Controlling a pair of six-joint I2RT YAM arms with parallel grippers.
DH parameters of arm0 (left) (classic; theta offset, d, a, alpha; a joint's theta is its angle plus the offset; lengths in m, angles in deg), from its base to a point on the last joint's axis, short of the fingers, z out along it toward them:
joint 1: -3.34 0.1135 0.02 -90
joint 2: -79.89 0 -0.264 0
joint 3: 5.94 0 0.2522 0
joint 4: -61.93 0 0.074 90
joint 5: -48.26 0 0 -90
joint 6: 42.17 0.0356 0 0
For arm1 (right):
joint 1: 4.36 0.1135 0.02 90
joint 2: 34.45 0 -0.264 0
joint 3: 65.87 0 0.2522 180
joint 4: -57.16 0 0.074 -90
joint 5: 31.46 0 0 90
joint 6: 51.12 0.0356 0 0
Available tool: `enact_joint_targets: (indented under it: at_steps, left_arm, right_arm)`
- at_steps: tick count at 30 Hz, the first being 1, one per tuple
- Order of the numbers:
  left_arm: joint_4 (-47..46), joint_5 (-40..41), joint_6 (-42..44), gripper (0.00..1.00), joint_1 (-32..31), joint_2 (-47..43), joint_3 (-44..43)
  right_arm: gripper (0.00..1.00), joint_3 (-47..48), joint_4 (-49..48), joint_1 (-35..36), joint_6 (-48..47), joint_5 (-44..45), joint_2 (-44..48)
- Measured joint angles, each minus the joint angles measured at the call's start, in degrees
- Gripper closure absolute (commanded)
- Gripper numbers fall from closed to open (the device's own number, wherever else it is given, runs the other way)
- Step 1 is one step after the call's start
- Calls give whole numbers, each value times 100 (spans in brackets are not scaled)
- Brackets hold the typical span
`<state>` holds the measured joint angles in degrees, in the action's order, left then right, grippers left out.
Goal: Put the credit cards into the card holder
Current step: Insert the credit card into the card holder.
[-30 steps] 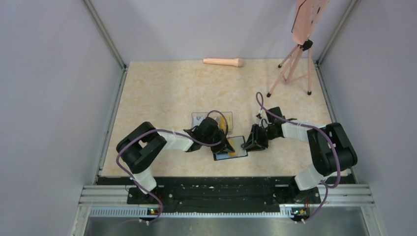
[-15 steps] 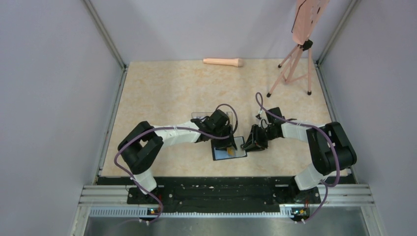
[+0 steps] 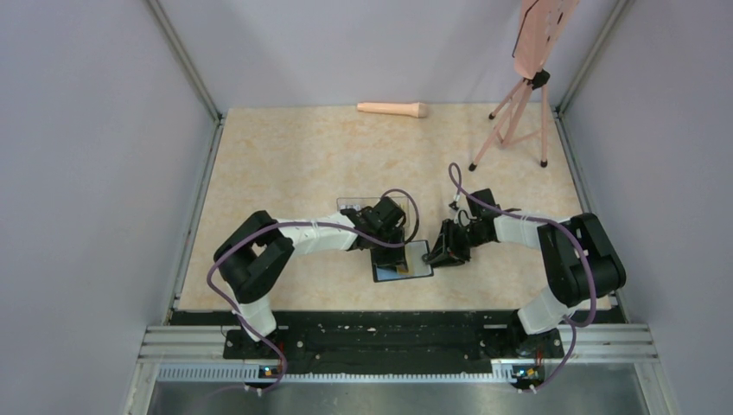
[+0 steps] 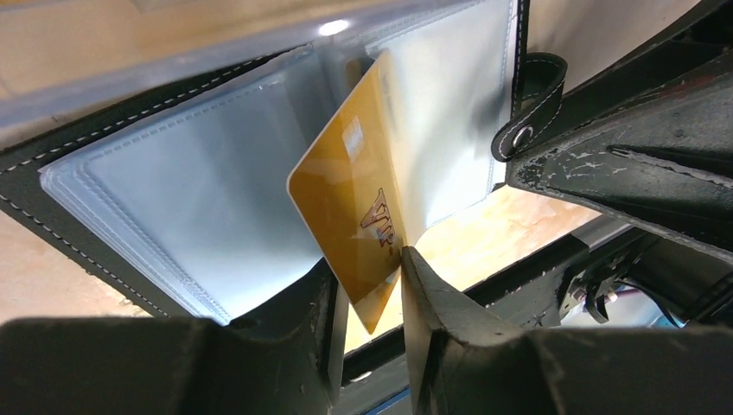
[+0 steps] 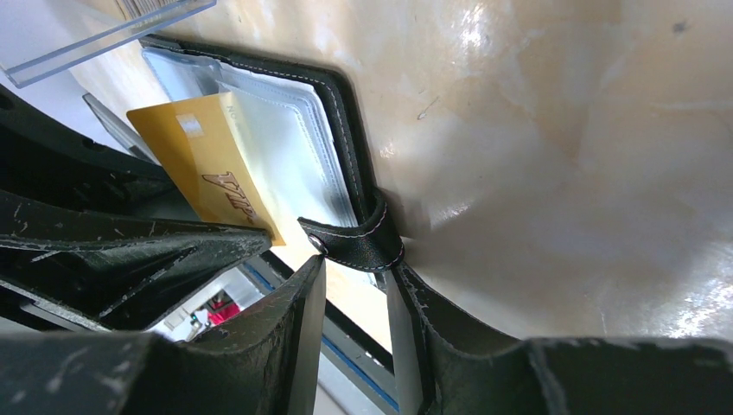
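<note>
The black card holder (image 3: pixel 421 264) lies open on the table between both arms, its clear blue-grey pockets (image 4: pixel 173 181) facing up. A yellow credit card (image 4: pixel 354 207) marked VIP stands tilted, its far end in a pocket at the holder's middle fold. My left gripper (image 4: pixel 369 268) is part open, with the card's near corner between its fingers. My right gripper (image 5: pixel 356 266) is shut on the holder's clasp tab (image 5: pixel 359 242) at the holder's right edge. The same card (image 5: pixel 207 164) shows in the right wrist view. Other credit cards show in the clear plastic box.
A clear plastic box (image 3: pixel 350 206) lies just behind the left gripper. A pink cylinder (image 3: pixel 393 109) lies at the far edge, and a pink tripod (image 3: pixel 519 112) stands at the back right. Grey walls close in both sides; a metal rail (image 3: pixel 389 341) runs along the near edge.
The left gripper stayed over the open holder and turned, and the yellow card's end now sits in a pocket. The right gripper kept still on the tab.
</note>
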<state>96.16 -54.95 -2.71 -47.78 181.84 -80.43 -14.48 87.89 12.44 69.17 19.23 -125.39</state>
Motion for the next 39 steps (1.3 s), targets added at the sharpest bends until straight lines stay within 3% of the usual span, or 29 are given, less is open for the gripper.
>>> enact_joint_targets:
  at_steps: [7, 24, 32, 39]
  left_arm:
    - [-37, -31, -7, 54, 0, -17, 46]
    - [1145, 337, 704, 47, -37, 262, -667]
    - [1392, 291, 802, 56, -35, 487, -988]
    - [979, -118, 837, 63, -35, 671, -1021]
  right_arm:
    - [67, 0, 0, 0, -2, 0, 0]
    - [67, 0, 0, 0, -2, 0, 0]
    - [67, 4, 2, 0, -4, -7, -11]
    - [67, 39, 24, -2, -17, -59, -61]
